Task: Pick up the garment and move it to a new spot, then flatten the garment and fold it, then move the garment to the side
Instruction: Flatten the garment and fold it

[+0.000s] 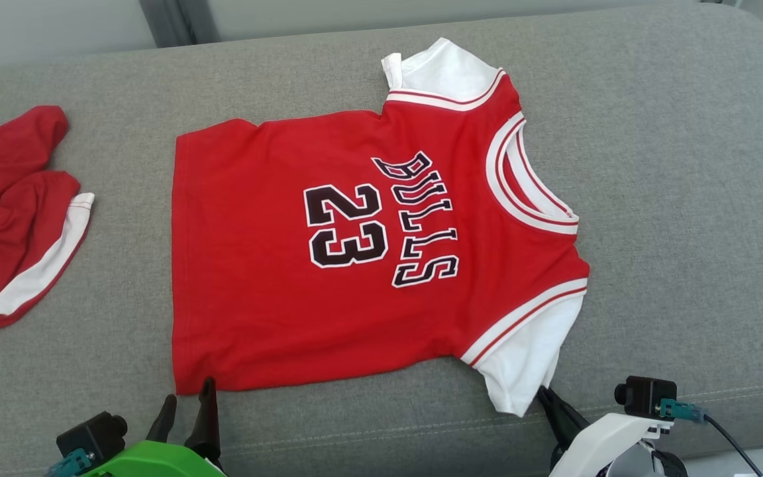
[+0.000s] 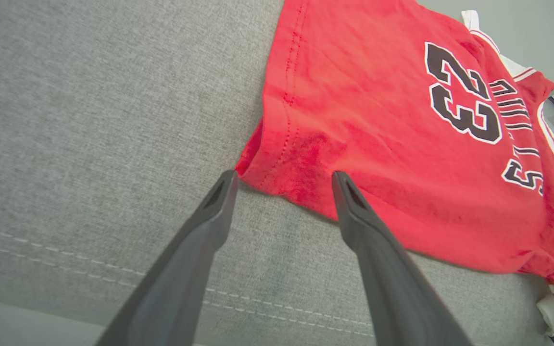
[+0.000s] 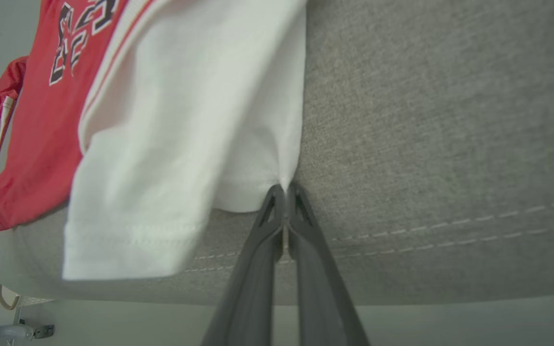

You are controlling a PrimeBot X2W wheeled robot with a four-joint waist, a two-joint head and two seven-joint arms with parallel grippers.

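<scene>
The garment (image 1: pixel 355 252) is a red Bulls 23 jersey with white sleeves, lying flat on the grey sofa cushion (image 1: pixel 673 199), collar to the right. My left gripper (image 1: pixel 186 404) stands open at the jersey's near left hem corner; in the left wrist view the gripper (image 2: pixel 284 180) has its two fingers on either side of that red corner (image 2: pixel 301 168), just short of it. My right gripper (image 1: pixel 544 394) is shut on the corner of the white near sleeve (image 1: pixel 527 364). The right wrist view shows the gripper (image 3: pixel 284 190) pinching the sleeve's edge (image 3: pixel 277 168).
A second red garment with a white stripe (image 1: pixel 10 218) lies crumpled at the cushion's left end. The cushion's front edge with its seam (image 1: pixel 388 434) runs just in front of both grippers. Bare grey fabric spreads to the right of the jersey.
</scene>
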